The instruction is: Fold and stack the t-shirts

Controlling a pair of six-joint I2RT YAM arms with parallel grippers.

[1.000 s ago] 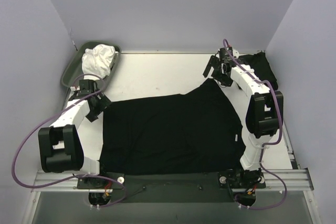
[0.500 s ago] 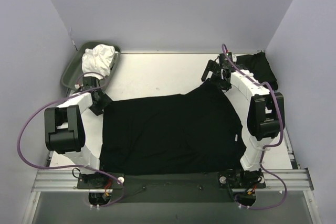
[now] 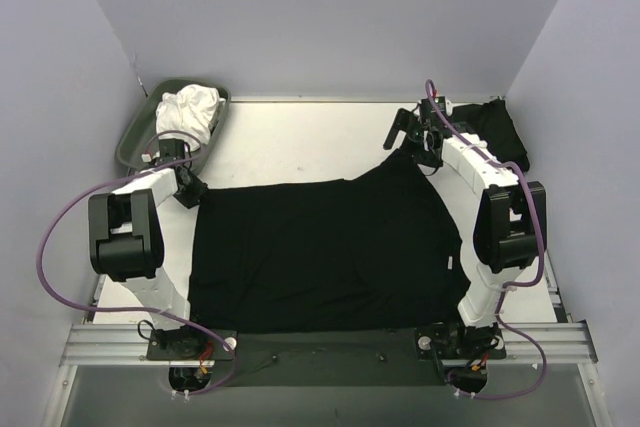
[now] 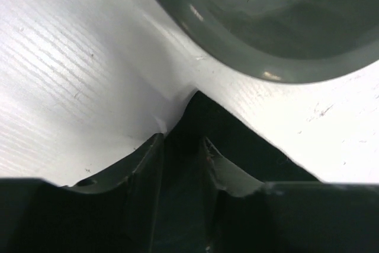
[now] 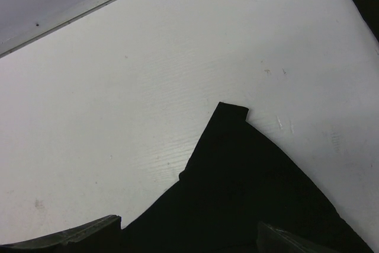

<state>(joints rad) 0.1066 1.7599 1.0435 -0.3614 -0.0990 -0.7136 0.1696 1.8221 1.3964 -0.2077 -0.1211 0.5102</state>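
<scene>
One black t-shirt (image 3: 320, 252) lies spread flat across the middle of the table. Its far-left corner (image 4: 204, 117) sits between the fingers (image 4: 142, 167) of my left gripper (image 4: 183, 152), which have narrowed around it with a gap still showing. In the top view the left gripper (image 3: 188, 190) is low at that corner. My right gripper (image 3: 408, 137) hovers wide open just beyond the shirt's far-right point (image 5: 234, 114), with nothing between its fingertips (image 5: 89, 232). A second black t-shirt (image 3: 500, 129) lies bunched at the far right.
A grey-green tray (image 3: 135, 142) with a white cloth (image 3: 188, 112) in it stands at the far left, its rim (image 4: 278, 72) just beyond my left gripper. Purple walls close in the table on three sides.
My left arm has swung back and in to the shirt's far-left corner, and its jaws have narrowed around the cloth. The right gripper has shifted slightly and stays open.
</scene>
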